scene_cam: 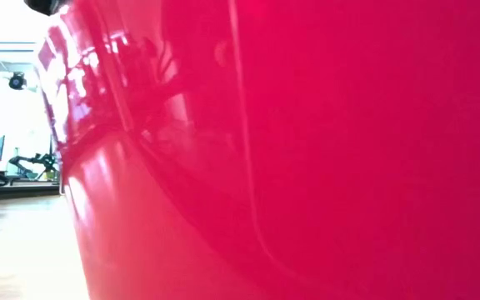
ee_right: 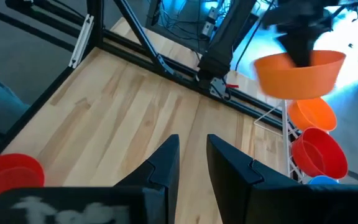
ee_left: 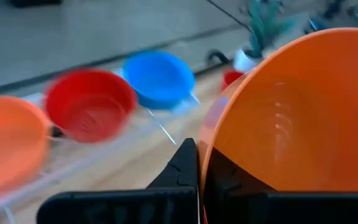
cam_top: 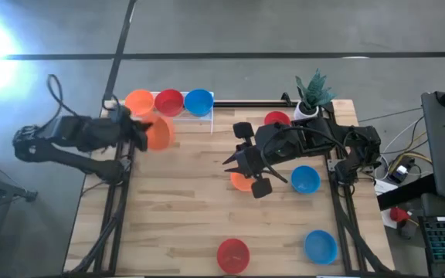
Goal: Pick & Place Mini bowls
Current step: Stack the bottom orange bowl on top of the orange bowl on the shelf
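Observation:
My left gripper [cam_top: 144,131] is at the table's far left, near the white wire rack [cam_top: 209,116], shut on an orange mini bowl [cam_top: 161,133]. An orange [cam_top: 138,100], a red [cam_top: 168,101] and a blue bowl [cam_top: 198,101] sit in the rack. My right gripper [cam_top: 236,163] hovers mid-table, slightly open and empty, beside an orange bowl [cam_top: 240,183] resting on the wood. Loose bowls also stand on the table: blue [cam_top: 305,179], red [cam_top: 276,119], red [cam_top: 232,254] and blue [cam_top: 321,246]. The near red bowl [scene_cam: 307,150] fills the low view. My left gripper holds the orange bowl by its rim [ee_left: 207,146], one finger [ee_left: 184,167] outside the wall and the other showing dark against the wall inside. The fingers come at a slant from the left. The bowl [ee_right: 300,73] is lifted clear of the table, upright, beside the rack.
A small white pot with a green plant [cam_top: 312,94] stands at the far right corner, next to the red bowl. Black frame rails [cam_top: 113,208] run along the table's left and right edges. Bare wood [cam_top: 176,201] lies between the arms and toward the near edge.

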Tool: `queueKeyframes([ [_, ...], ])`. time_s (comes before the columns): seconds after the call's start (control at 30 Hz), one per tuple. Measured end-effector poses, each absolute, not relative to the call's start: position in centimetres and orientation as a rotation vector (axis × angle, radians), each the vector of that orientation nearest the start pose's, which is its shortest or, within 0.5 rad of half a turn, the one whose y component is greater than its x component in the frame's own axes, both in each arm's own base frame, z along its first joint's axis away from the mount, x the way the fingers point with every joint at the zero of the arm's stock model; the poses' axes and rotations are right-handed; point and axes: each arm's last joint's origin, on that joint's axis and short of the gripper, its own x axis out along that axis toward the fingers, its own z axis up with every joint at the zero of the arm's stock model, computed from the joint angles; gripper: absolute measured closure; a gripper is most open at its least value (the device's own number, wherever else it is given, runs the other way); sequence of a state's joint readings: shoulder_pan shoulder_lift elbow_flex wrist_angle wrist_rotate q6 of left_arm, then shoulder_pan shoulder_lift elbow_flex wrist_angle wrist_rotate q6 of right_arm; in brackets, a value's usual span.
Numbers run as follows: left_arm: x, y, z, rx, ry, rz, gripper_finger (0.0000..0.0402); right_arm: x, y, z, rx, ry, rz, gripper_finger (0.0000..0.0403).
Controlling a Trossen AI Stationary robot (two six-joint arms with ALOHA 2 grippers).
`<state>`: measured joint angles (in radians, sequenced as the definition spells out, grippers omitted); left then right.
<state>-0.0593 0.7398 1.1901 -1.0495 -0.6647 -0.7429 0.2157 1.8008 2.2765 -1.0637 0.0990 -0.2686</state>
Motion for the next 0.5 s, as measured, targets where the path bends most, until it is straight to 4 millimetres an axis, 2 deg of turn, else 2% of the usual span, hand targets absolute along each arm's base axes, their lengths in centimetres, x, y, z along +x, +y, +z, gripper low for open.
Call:
queueKeyframes([
  [0.2, 8.8, 2.9, 41.3, -0.502, 0.242, 0.913, 0.0401, 34.3, 7.2, 47.3, -0.377, 0.562, 0.197, 0.0323],
  [0.5, 9.3, 5.1, 41.5, -0.463, 0.334, 1.126, 0.0401, 34.3, 7.2, 47.3, -0.381, 0.561, 0.190, 0.0323],
])
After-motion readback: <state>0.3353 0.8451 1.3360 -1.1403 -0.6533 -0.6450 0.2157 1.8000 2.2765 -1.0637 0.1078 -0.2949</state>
